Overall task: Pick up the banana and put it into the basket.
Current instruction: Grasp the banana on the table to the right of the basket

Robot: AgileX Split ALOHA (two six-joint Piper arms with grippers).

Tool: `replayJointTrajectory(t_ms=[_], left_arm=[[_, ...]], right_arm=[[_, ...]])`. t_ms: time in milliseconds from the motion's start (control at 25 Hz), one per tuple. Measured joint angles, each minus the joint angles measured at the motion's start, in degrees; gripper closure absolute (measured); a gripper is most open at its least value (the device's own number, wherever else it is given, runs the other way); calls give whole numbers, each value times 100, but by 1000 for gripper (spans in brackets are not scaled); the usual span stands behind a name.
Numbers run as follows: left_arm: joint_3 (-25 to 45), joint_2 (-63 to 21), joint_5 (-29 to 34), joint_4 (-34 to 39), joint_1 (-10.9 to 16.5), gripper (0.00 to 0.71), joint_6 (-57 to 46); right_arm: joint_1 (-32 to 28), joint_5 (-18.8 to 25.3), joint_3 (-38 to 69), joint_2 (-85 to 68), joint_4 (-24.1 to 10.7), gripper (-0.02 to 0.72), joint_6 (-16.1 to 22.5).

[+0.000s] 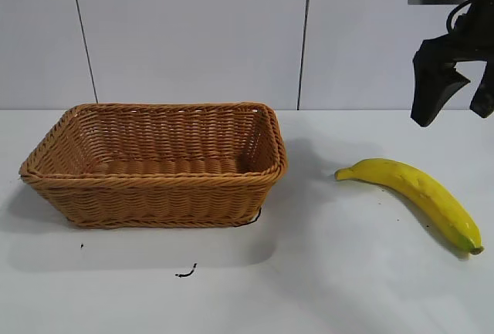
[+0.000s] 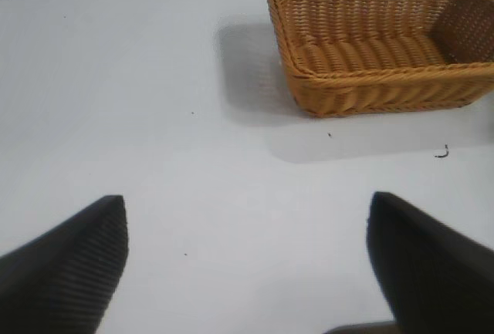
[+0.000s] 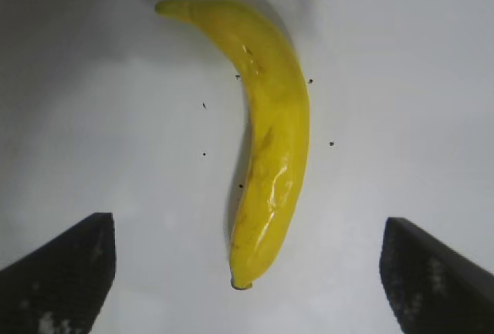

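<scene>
1. Step in hand, by judgement: the approach to the pick, with nothing grasped yet
2. Right gripper [image 1: 455,106] up in the air above and behind the banana [image 1: 421,191], fingers spread wide and pointing steeply down, holding nothing
3. From the right wrist view, banana [image 3: 270,141] framed between the two dark fingertips [image 3: 62,272], lying lengthwise along the gap rather than across it, so a clean pinch looks likely to call for a wrist turn or a close over its narrow width
4. Banana flat on the white table [image 1: 324,288], well apart from the basket [image 1: 158,166], stem end toward the basket, greenish tip toward the near right
5. Basket upright at the left of the table, hollow bare, nothing in it
6. Left gripper [image 2: 247,264] off to the side over bare table, fingers wide apart, idle, basket [image 2: 386,41] farther off in its view
7. Next move, by judgement: straight descent until the fingers straddle the banana's middle, then closing, lift and carry leftward over the braided rim
</scene>
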Motion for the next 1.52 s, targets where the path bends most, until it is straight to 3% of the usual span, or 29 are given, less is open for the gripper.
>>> replayJointTrajectory(t_ms=[960, 1160, 1280, 1440, 1520], left_arm=[[0, 0, 0, 0, 0, 75, 0], [0, 0, 0, 0, 0, 75, 0], [0, 0, 0, 0, 0, 75, 0], [0, 0, 0, 0, 0, 75, 0], [0, 0, 0, 0, 0, 75, 0]], right_arm=[[0, -1072, 0, 1309, 1, 69, 125], [0, -1080, -13, 1405, -28, 75, 135], [-5, -1046, -20, 1424, -43, 154, 141], [-10, -938, -36, 1443, -88, 411, 152], [-18, -897, -41, 1443, -95, 412, 158]])
